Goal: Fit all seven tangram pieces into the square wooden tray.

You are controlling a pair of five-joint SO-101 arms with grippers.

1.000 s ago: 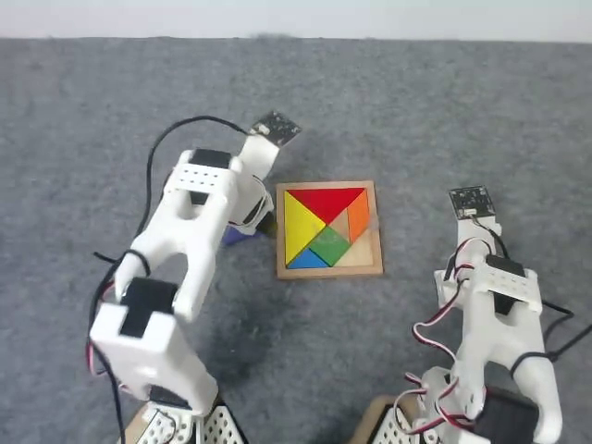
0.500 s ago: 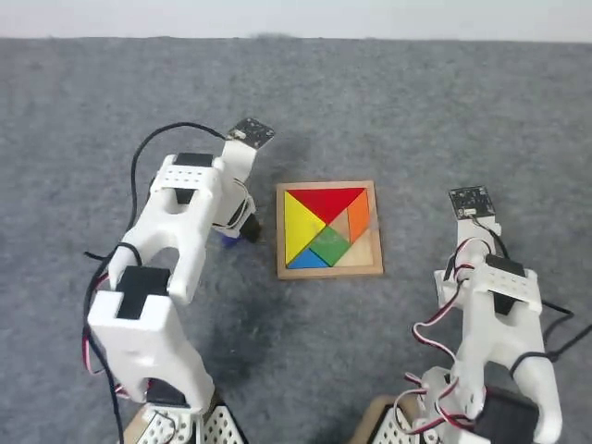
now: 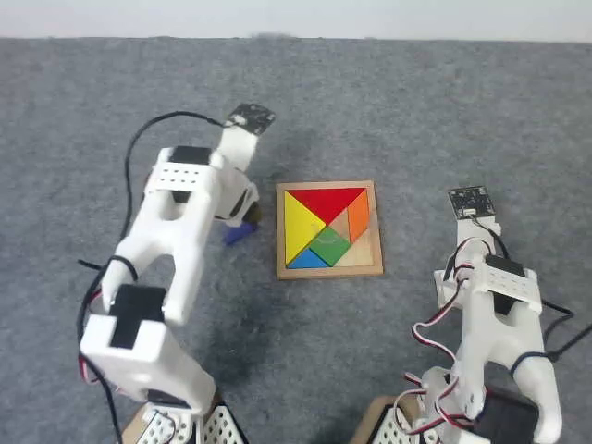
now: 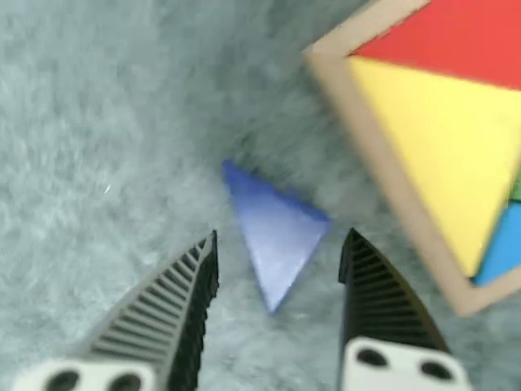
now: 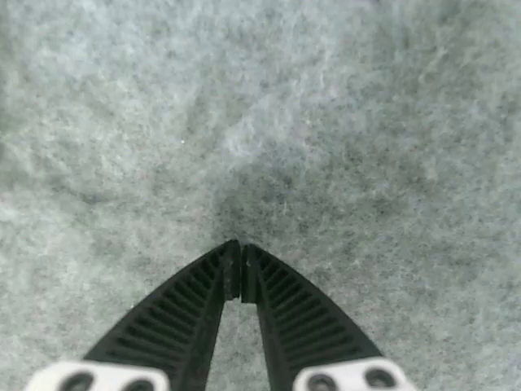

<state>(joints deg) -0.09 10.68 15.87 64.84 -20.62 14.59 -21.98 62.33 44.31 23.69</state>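
Left of the wooden tray (image 3: pixel 328 272), blue triangle (image 4: pixel 277 236) lies between spread fingers of the left hand (image 4: pixel 282 238). Right hand (image 5: pixel 241 244) clenched on nothing.

1. The loose triangle piece (image 4: pixel 277 232) lies flat on the mat (image 4: pixel 98 122), between the spread jaws of the left gripper (image 4: pixel 281 238) and clear of both.
2. One corner of the piece sits back between the jaws; the rest extends ahead of the fingertips.
3. The tray (image 4: pixel 383 187) lies on the mat ahead of the jaws and outside one of them, near the piece but apart from it.
4. The fitted pieces (image 3: pixel 319 217) lie inside the tray.
5. The right gripper (image 5: pixel 241 248) sits over the mat, jaws meeting, well apart from the tray.
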